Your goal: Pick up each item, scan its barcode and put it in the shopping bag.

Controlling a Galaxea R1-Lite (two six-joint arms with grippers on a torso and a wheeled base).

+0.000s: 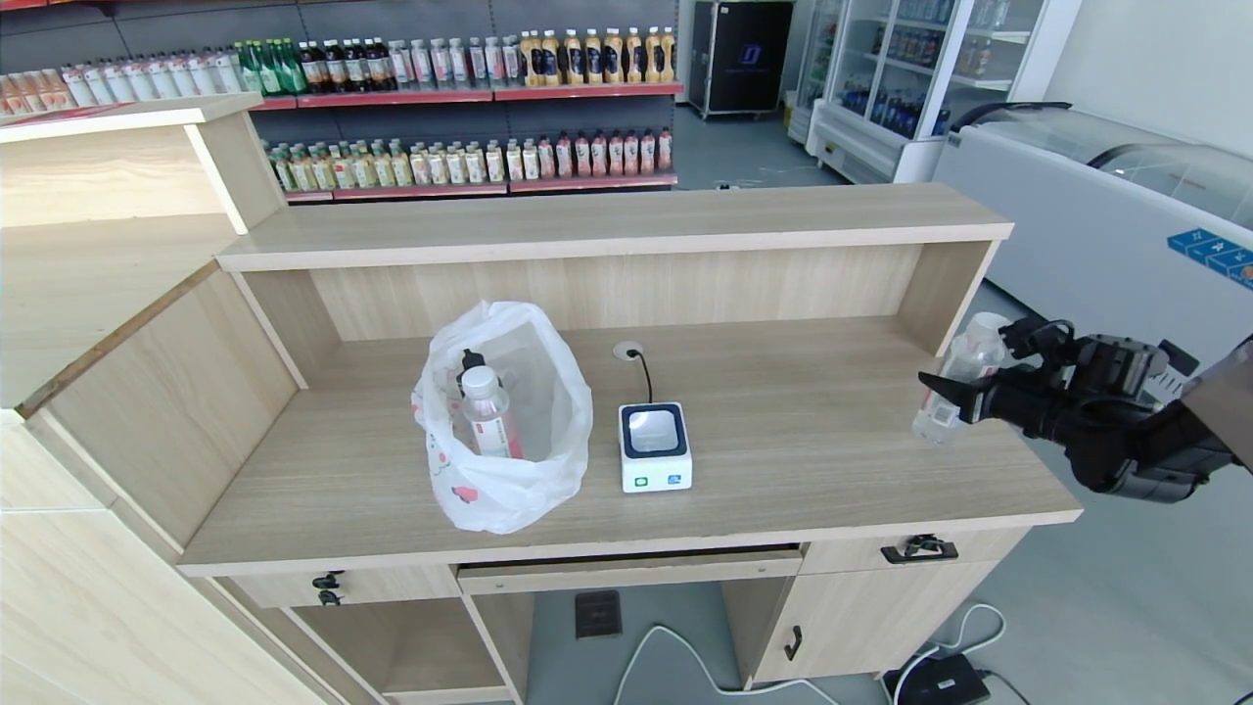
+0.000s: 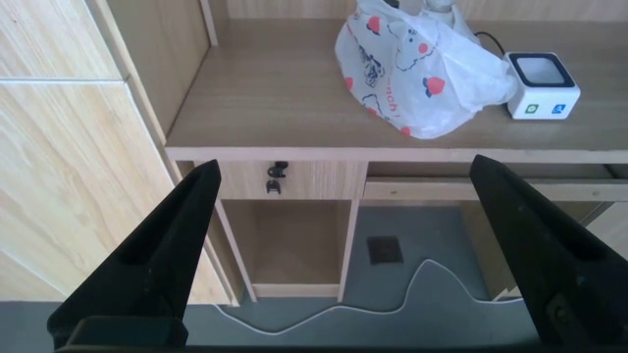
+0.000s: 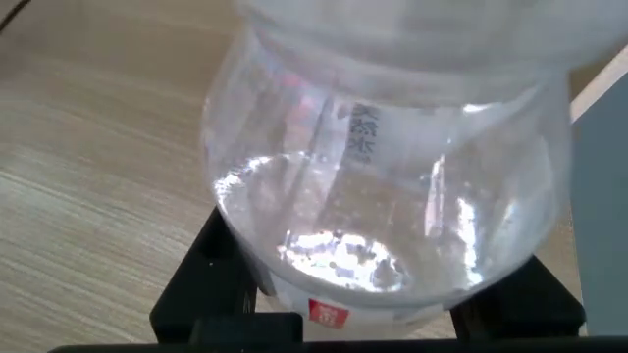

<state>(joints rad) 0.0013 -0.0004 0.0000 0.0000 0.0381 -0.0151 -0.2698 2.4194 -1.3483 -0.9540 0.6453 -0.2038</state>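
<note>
**Head view.** On the desk (image 1: 783,431) the white shopping bag (image 1: 529,460) stands open. A capped bottle (image 1: 487,416) is upright inside it, and a dark-topped item sits just behind that. The scanner (image 1: 654,446) sits just beside the bag at its three o'clock, window up. Its cable (image 1: 641,372) runs toward twelve o'clock into a hole in the desk. Well apart from the scanner, again at three o'clock, the right tool (image 1: 954,399) is clamped on a clear bottle (image 1: 971,354) over the end of the desk. The bottle is slightly tilted, cap uppermost.

**Left wrist view.** The left tool (image 2: 343,255) hangs in front of the desk, above the height of its top. Its dark fingers (image 2: 157,265) are spread wide apart with nothing between them. Beyond it, the bag and scanner stand side by side on the desk, and a handle (image 2: 278,175) sits on the drawer front.

**Right wrist view.** The clear bottle sits between the black fingers (image 3: 211,284), with water inside and a red mark on its label. Wood-grain desk lies beneath.
</note>
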